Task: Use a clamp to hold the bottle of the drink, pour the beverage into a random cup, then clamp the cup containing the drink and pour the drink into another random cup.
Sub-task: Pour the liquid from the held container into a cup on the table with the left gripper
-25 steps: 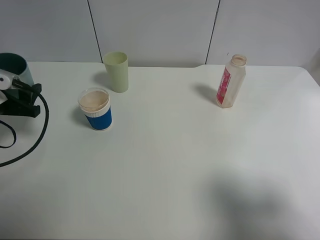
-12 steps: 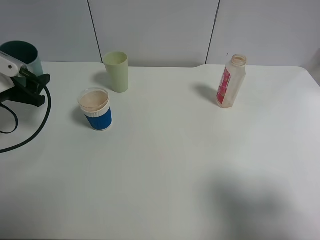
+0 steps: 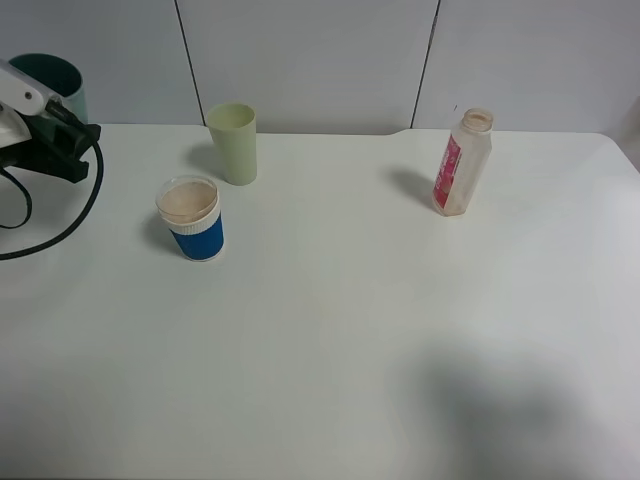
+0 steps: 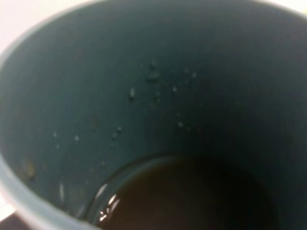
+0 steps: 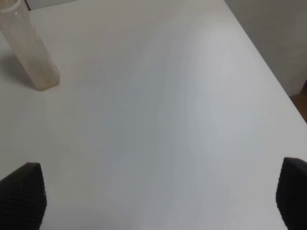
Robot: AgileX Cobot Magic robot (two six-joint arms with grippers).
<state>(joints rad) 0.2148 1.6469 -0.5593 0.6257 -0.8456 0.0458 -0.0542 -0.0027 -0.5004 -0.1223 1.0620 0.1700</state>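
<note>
Tabletop (image 3: 350, 330) lay smooth, matte white before grey wall panels (image 3: 300, 50); we saw left clamp (image 3: 72, 138) gripping round teal cup (image 3: 48, 75), right gripper (image 5: 157, 194) wide.

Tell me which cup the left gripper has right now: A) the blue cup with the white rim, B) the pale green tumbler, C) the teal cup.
C: the teal cup sits in the left gripper, and the left wrist view looks straight down into it at dark liquid, while the pale green tumbler and the blue cup stand free on the table.
</note>
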